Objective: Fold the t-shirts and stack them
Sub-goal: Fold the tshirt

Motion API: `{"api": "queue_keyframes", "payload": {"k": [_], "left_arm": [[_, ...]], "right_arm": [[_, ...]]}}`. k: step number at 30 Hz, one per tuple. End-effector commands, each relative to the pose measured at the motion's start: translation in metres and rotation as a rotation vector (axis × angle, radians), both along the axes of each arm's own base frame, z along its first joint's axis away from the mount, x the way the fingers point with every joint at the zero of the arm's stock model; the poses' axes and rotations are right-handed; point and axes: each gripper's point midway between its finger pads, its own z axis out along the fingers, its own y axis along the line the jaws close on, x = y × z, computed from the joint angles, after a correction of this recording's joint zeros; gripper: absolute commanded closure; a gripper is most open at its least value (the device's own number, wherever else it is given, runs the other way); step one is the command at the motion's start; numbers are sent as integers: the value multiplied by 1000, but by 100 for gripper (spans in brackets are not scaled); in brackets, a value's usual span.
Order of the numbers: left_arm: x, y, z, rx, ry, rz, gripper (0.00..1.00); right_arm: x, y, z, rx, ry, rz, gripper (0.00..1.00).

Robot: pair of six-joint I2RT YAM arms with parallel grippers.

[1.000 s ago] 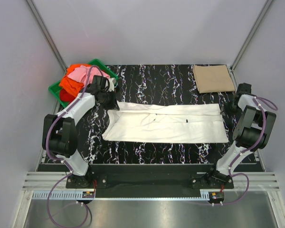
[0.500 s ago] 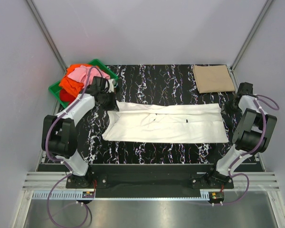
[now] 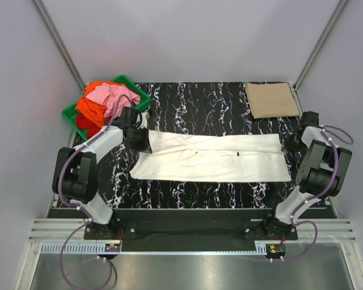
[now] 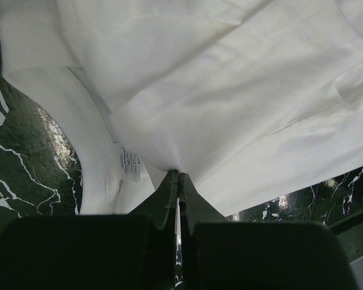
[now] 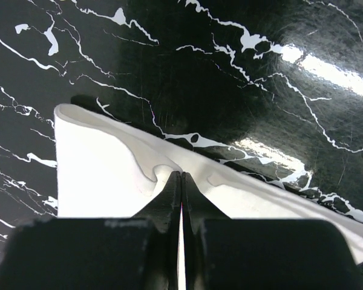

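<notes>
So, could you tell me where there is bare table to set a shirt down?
Bare table lies behind the white t-shirt, between the green crate and the tan t-shirt, and along its near edge. Crowded: the crate corner, and the shirt's ends, pinched by left gripper and right gripper.

On table (image 3: 187, 99): spread t-shirt (image 3: 212, 158) centre; folded t-shirt (image 3: 271, 100) back right; crate (image 3: 128, 80) holding heaped t-shirts (image 3: 100, 99) back left.

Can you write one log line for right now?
left hand: shut on white t-shirt | right hand: shut on white t-shirt | tan t-shirt: folded, far right corner
</notes>
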Motion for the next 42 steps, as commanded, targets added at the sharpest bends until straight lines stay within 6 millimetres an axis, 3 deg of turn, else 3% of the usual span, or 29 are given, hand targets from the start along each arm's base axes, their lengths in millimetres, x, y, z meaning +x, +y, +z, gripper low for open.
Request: {"api": "queue_keyframes", "payload": {"k": [1,17,20,23,25,27,30,35,36,38,39,41,42], "left_arm": [[-2,2,4,22,-30,-5,100],[-21,16,-18,155,30,-19,100],[-22,14,-12,151,21,-24,95],[-27,11,1,134,3,-35,76],[-27,7,20,100,-38,-44,70],[-21,3,42,72,-98,-44,66],[-6,-4,63,42,-161,-44,60],[20,-27,64,-45,-149,-74,63],[22,-31,62,-57,-143,-82,63],[26,-44,62,-120,-131,-98,63],[24,-47,52,-130,-94,-90,64],[21,-50,40,-129,-65,-80,64],[15,-48,25,-112,-23,-58,64]], "right_arm": [[5,-9,0,-56,-18,18,100],[-5,-12,-20,-50,39,16,100],[1,-11,-8,-48,4,36,96],[4,-8,16,-48,-32,59,77],[3,-8,37,-50,-34,66,69],[3,-4,49,-38,-44,73,68],[12,17,64,34,-123,133,68],[52,79,66,150,-294,396,77],[52,79,66,147,-294,402,79],[61,100,55,212,-309,465,83],[62,108,51,248,-307,482,88],[57,112,27,295,-249,459,91],[47,112,5,305,-190,442,94]]}}
